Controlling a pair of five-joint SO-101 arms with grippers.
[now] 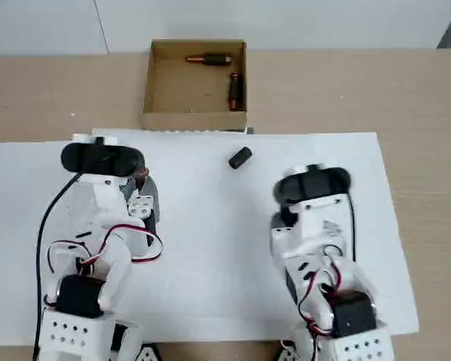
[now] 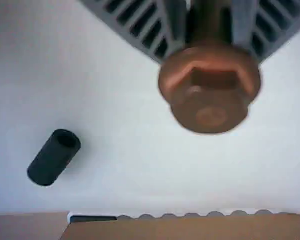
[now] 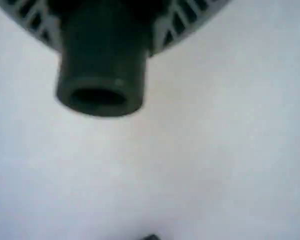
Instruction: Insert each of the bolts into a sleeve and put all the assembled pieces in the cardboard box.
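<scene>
**Left claw** (image 2: 209, 22): closed on the shank of a copper bolt (image 2: 209, 90), held above the white sheet (image 1: 210, 248) on the worktop (image 1: 421, 98). The flanged head stands clear of the fingers; the tip end is hidden between them.
Risk: the shank is round and smooth. Pressure against a sleeve mouth may turn the bolt or push it back through the grip.

**Centre:** a loose sleeve (image 1: 240, 158) lies on its side on the sheet, near the front wall of the cardboard box (image 1: 146, 83). The box holds two assembled pieces (image 1: 208, 59).
Risk: the loose sleeve may roll if an arm brushes it.

**Right claw** (image 3: 102, 20): closed on a black held sleeve (image 3: 101, 70), with the open bore clear of the fingers.
Risk: if the bolt and bore axes are not in line, the bolt will likely catch on the rim. Either part could then be forced out of its claw and drop onto the sheet.
</scene>
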